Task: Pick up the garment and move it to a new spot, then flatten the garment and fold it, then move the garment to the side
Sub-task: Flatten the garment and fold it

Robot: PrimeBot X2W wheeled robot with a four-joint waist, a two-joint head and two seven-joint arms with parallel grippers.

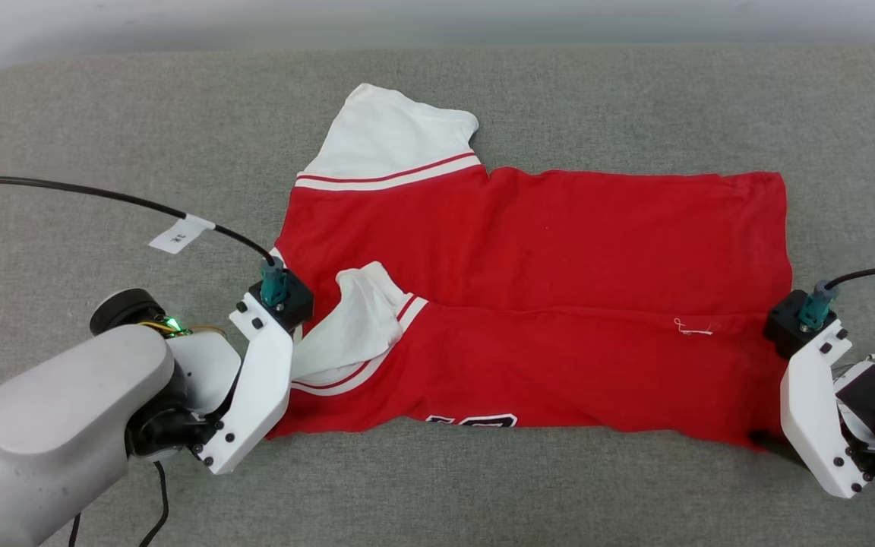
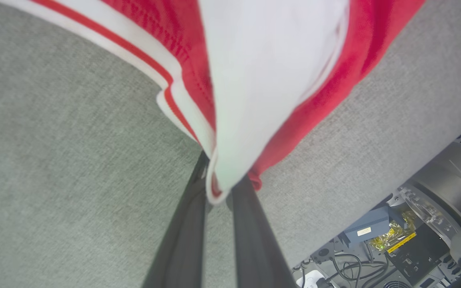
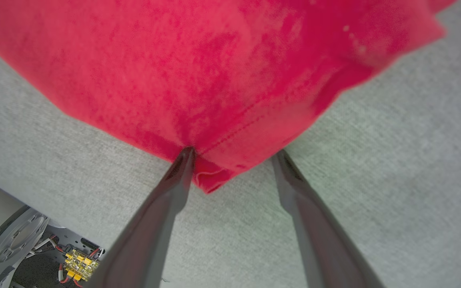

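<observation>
The garment (image 1: 544, 251), a red jersey with white sleeves, lies spread across the grey table (image 1: 103, 137). One white sleeve (image 1: 392, 137) points to the far side, and the other sleeve (image 1: 354, 327) is crumpled on the near left. A strip of black print (image 1: 473, 420) peeks out at the near hem. My left gripper (image 2: 220, 188) is shut on the garment's left edge, pinching white sleeve cloth (image 2: 262, 80) and red trim. My right gripper (image 3: 234, 154) is open, its fingers straddling the garment's red near right corner (image 3: 214, 176). In the head view the white wrist mount hides my left fingers.
A black cable with a white tag (image 1: 181, 234) runs over the table to my left wrist. The table's near edge lies just behind both grippers. Below that edge I see the robot's base and electronics (image 2: 378, 236). Bare grey cloth surrounds the garment.
</observation>
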